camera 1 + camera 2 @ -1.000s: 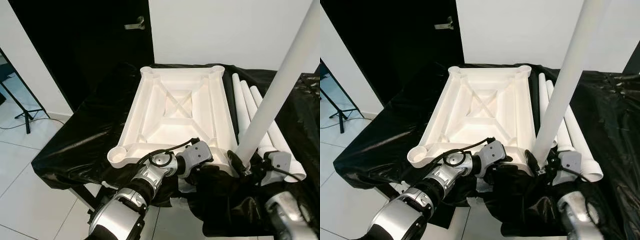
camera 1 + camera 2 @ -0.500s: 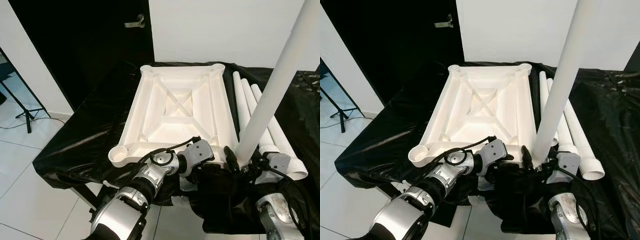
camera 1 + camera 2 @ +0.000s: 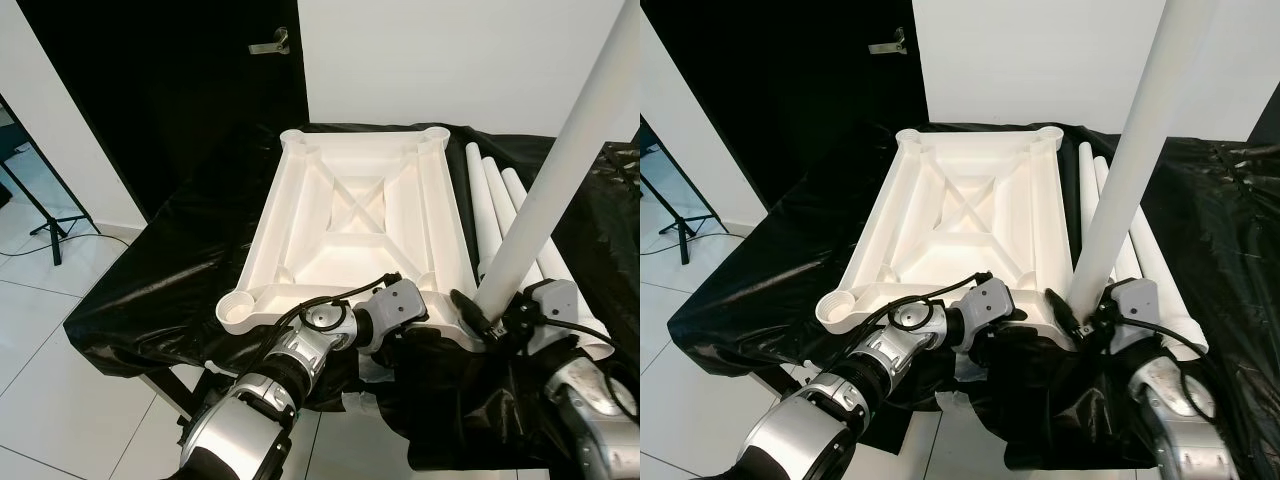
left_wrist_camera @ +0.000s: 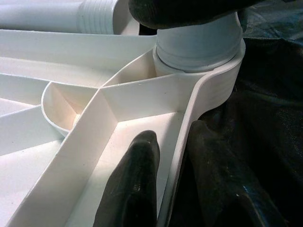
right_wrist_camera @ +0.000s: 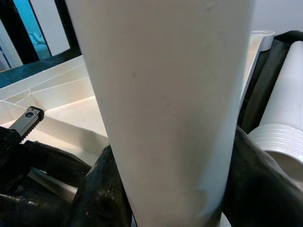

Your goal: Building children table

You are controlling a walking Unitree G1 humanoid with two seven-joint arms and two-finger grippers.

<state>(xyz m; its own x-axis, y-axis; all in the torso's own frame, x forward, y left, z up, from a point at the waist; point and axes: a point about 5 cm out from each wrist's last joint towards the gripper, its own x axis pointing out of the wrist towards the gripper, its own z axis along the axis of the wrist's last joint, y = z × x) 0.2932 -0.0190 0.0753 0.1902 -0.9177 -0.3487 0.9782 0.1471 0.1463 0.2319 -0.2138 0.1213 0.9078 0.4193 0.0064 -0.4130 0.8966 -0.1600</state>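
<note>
Tabletop: leg top cut off, foot in your corner socket | right gripper grasping leg | left gripper pinching tabletop rim.

No readable text, labels, brands, numbers or signs anywhere in these views. The white plastic parts and the black sheeting are plain and unmarked.
</note>
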